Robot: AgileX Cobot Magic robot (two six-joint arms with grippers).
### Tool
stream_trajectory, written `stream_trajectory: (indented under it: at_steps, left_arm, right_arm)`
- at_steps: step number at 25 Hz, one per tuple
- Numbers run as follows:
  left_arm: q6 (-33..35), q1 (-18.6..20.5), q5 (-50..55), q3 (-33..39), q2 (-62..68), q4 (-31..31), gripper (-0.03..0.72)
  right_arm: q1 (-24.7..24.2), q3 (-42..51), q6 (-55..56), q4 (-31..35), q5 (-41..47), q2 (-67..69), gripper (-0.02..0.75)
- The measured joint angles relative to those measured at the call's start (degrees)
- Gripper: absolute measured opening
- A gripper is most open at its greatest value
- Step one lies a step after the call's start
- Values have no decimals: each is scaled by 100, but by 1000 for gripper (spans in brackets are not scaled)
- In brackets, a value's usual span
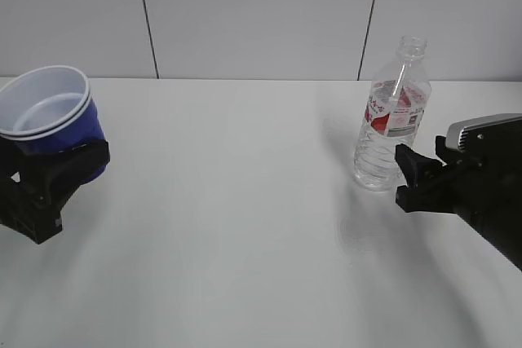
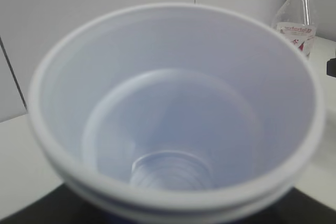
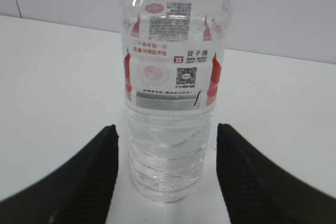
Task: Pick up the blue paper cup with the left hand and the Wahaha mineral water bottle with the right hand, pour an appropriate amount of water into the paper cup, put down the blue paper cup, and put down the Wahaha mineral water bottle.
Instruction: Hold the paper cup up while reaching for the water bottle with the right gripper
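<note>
The blue paper cup (image 1: 50, 112) is at the far left, tipped with its white mouth toward the camera, and my left gripper (image 1: 59, 165) is shut on its lower body. Its white inside (image 2: 173, 108) fills the left wrist view, with a small clear ringed patch at the bottom. At the right, the Wahaha mineral water bottle (image 1: 391, 116) stands upright on the table without a cap; it also shows in the right wrist view (image 3: 170, 77). My right gripper (image 3: 167, 135) is open, one black finger on each side of the bottle's base with a gap on both sides. Water shows in its lower part.
The white table (image 1: 236, 218) runs back to a pale panelled wall (image 1: 261, 14). The bottle (image 2: 296, 19) shows small at the top right of the left wrist view. Nothing else stands on the table between the two arms.
</note>
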Motion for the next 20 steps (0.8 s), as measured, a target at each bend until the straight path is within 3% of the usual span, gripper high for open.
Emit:
stream_trajectory:
  at_steps: [14, 20]
  left_arm:
    - [0, 0, 0, 0, 0, 10, 417]
    - [0, 0, 0, 0, 0, 10, 417]
  right_arm:
    - [0, 0, 0, -305, -22, 0, 452]
    - [4, 0, 89, -203, -22, 0, 634]
